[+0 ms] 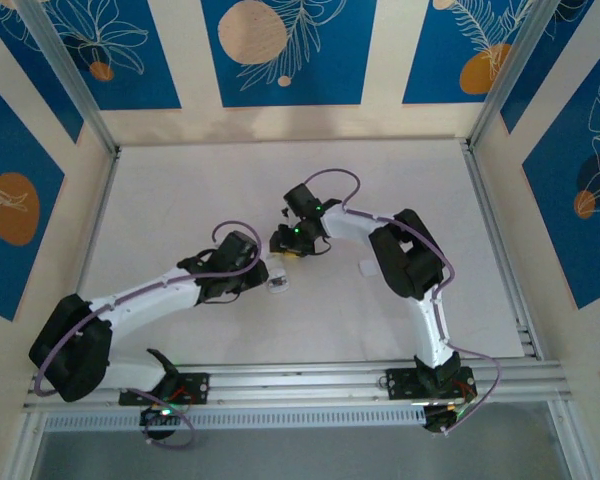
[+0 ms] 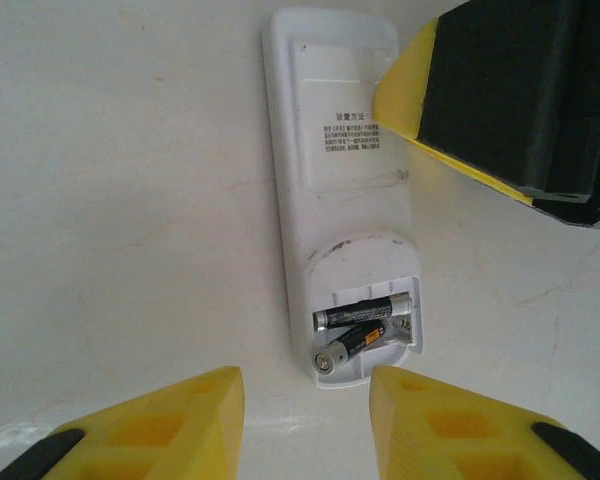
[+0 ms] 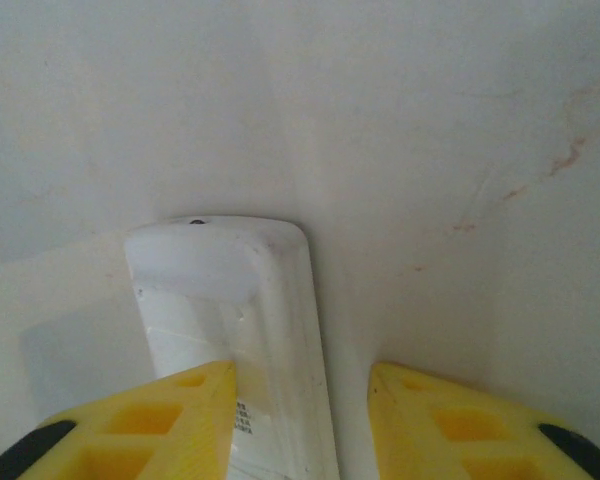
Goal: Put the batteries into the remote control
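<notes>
- Yellow ribbed fingers [image 2: 170,420] of the left gripper [image 2: 305,400] stand part-open and empty, just short of the white elongated plastic remote control [image 2: 340,180]
- From the left wrist, its open bay at the near end holds two slim dark batteries [image 2: 365,312], one crosswise, one tilted
- From the right wrist, its rounded far end shows instead
- It lies back-up on the white table [image 2: 110,200], long axis running from left gripper to right
- Right gripper [image 3: 302,375] straddles one long side near that far end, jaws apart, seemingly not clamping
</notes>
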